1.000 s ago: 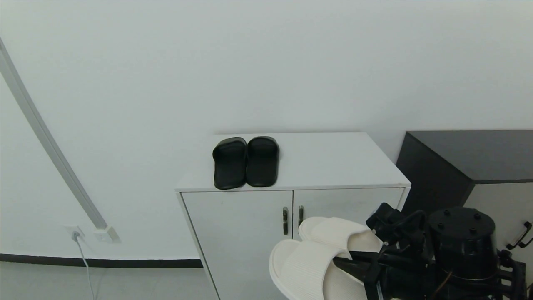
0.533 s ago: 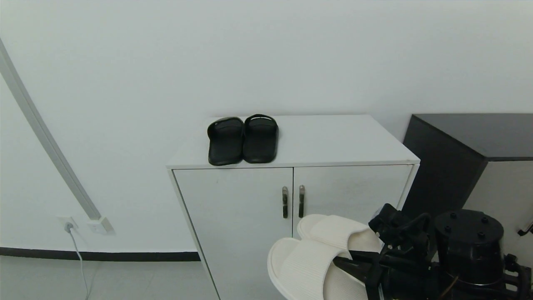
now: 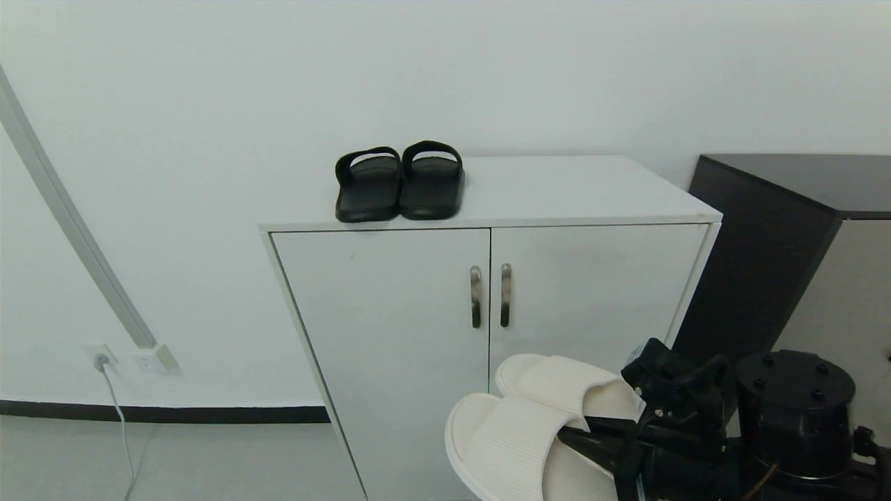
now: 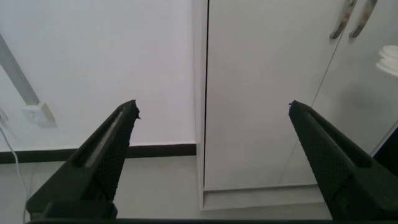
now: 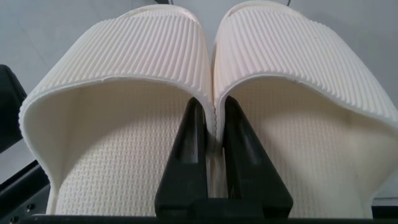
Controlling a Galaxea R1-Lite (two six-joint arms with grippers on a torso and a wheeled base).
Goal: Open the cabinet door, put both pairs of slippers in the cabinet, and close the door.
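Meanwhile head camera drops, things unmoved: white two-door cabinet (image 3: 390,313) still shut, door step pending; right gripper (image 5: 213,106) pinches ribbed cream slippers (image 3: 529,431); left gripper (image 4: 212,106) spread, empty.

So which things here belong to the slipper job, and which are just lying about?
Job: cabinet, both doors shut; door handles; black slippers on its top; white slippers, clamped in the right gripper.
Just there: black unit beside the cabinet; wall socket with cable; grey wall conduit.
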